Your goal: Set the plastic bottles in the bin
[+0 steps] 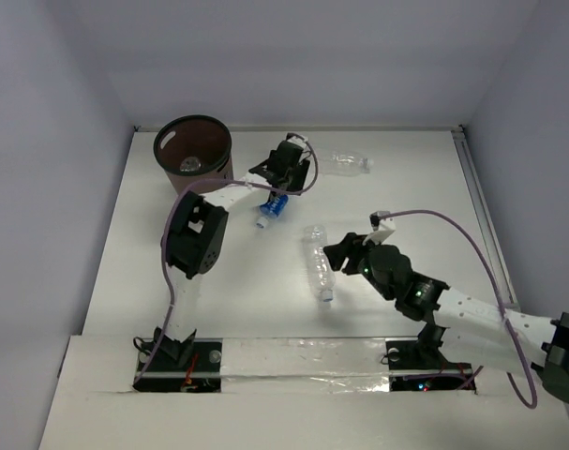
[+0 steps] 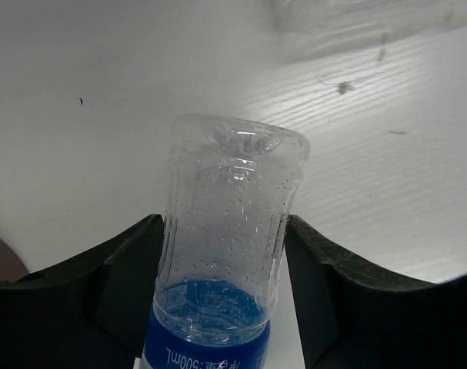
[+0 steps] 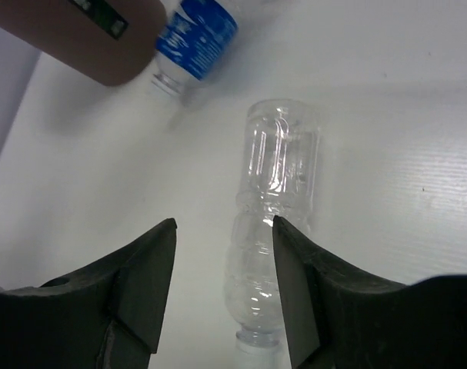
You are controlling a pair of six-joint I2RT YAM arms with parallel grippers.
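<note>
Your left end effector [image 2: 225,227] is clamped on the blue-label bottle [image 1: 273,207], with both fingers against its sides. It is just beside the bin [image 1: 192,119] at the far left corner of the surface [image 1: 406,187]. Your right end effector [image 3: 224,227] has its jaws apart over a clear unlabelled bottle [image 3: 279,161] lying on its side mid-surface. Another clear bottle [image 1: 350,163] lies near the far edge.

Bin: dark brown round bucket [image 1: 172,139], tabletop's far-left corner.
Left gripper [image 1: 282,176]: over blue-labelled clear plastic bottle [image 1: 274,207] beside the bucket.
Right gripper [image 1: 338,255]: beside unlabelled clear plastic bottle [image 1: 318,267], mid-tabletop.
Far edge: another clear bottle [image 1: 350,163].
</note>
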